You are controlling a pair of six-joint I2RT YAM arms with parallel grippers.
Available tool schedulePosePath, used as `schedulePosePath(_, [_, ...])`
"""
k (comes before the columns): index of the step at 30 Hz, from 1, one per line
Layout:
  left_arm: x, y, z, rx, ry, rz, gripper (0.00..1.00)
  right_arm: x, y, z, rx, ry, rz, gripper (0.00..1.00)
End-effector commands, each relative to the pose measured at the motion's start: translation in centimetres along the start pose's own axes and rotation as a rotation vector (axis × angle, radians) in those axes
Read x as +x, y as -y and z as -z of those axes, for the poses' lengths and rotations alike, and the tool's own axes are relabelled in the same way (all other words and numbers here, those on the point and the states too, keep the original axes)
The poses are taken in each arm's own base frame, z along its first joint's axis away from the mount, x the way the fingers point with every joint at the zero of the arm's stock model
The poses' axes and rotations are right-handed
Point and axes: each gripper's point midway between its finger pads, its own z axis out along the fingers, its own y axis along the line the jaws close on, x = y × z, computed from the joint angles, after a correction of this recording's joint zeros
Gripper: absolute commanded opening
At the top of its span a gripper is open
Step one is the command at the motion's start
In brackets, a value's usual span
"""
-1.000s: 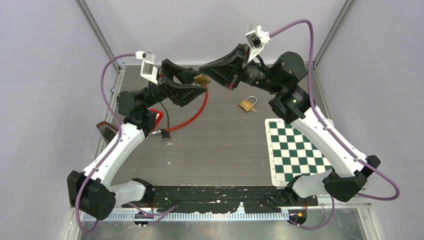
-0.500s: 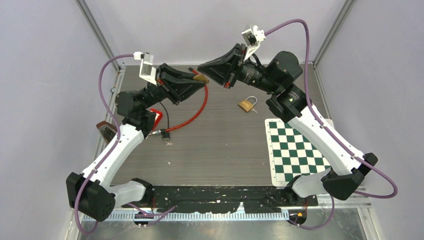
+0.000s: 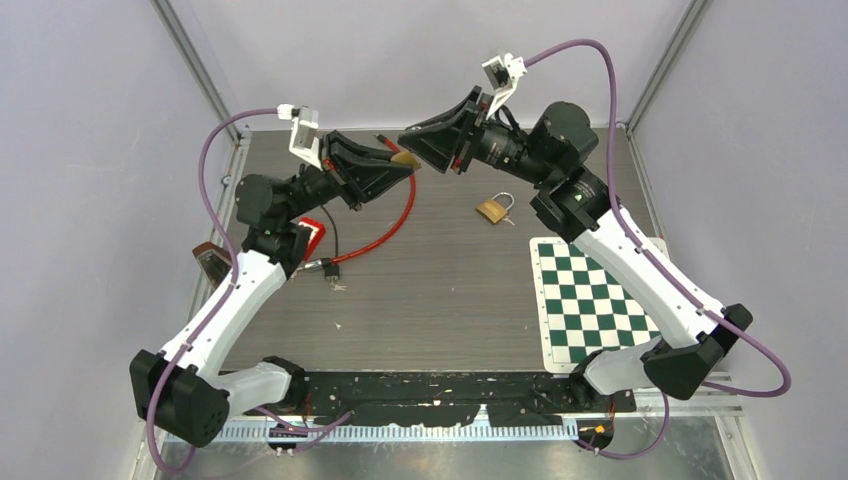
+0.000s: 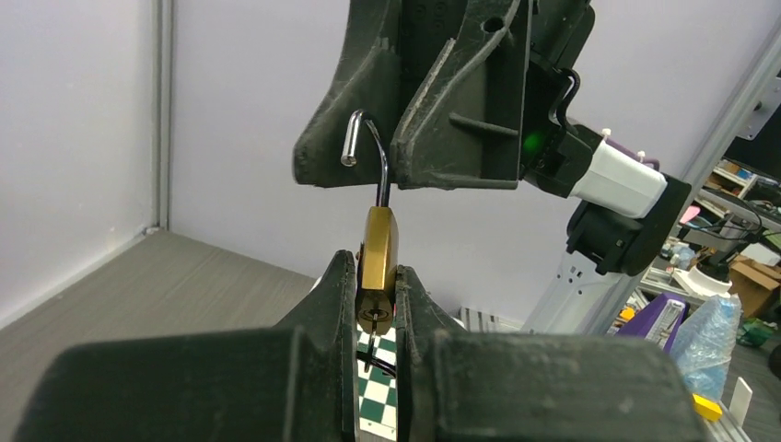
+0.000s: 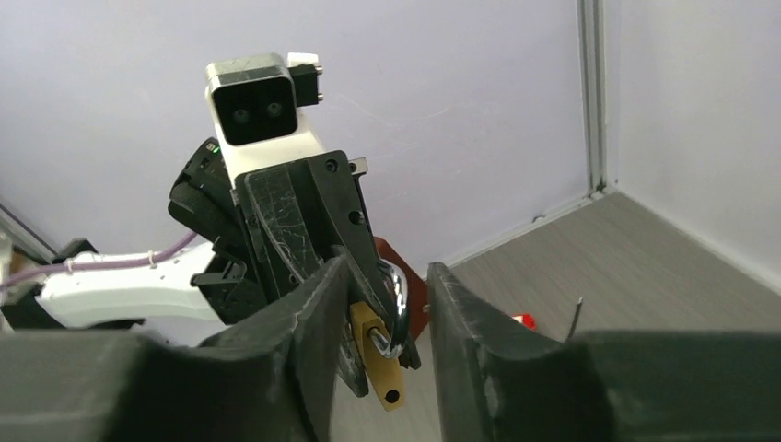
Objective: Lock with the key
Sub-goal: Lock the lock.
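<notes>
Left end effector (image 4: 376, 274) clamps the brass padlock (image 4: 378, 247) by its flat body, held in mid-air; right end effector (image 5: 389, 269) stands parted around the open shackle (image 4: 379, 152). Judged rigid, dense, smooth metal: grip the flat faces firmly, keeping the keyhole (image 4: 372, 319) clear.

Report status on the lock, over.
Left gripper shut on padlock, held aloft. Right gripper open, jaws either side of shackle. Second padlock lying apart on table.
</notes>
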Motion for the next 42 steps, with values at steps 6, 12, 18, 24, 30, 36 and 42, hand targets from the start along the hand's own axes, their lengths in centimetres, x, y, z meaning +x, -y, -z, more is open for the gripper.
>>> schedulePosePath(6, [0.2, -2.1, 1.3, -0.152, -0.064, 0.044, 0.0, 0.3, 4.3, 2.4, 0.124, 0.02, 0.006, 0.84])
schedulePosePath(12, [2.4, -2.3, 2.1, -0.175, -0.179, 0.078, 0.0, -0.4, 8.3, 5.5, 0.237, 0.032, 0.028, 0.84])
schedulePosePath(18, [3.6, -2.0, 2.3, -0.158, -0.252, 0.135, 0.0, -1.4, 9.0, 6.1, 0.26, 0.018, 0.109, 0.83])
schedulePosePath(24, [3.2, -0.2, 2.2, -0.074, -0.288, 0.141, 0.0, -0.3, 3.9, 5.7, -0.059, -0.064, 0.216, 0.8])
schedulePosePath(30, [3.1, 2.0, 2.4, 0.049, -0.336, 0.107, 0.0, 0.0, 1.8, 5.4, -0.152, -0.06, 0.266, 0.64])
schedulePosePath(36, [3.0, 2.0, 2.6, 0.055, -0.351, 0.027, 0.0, 2.1, 1.1, 3.7, -0.175, -0.127, 0.256, 0.63])
schedulePosePath(42, [3.0, 2.4, 2.8, 0.071, -0.351, -0.003, 0.0, 3.8, 2.4, 3.6, -0.118, -0.191, 0.239, 0.63])
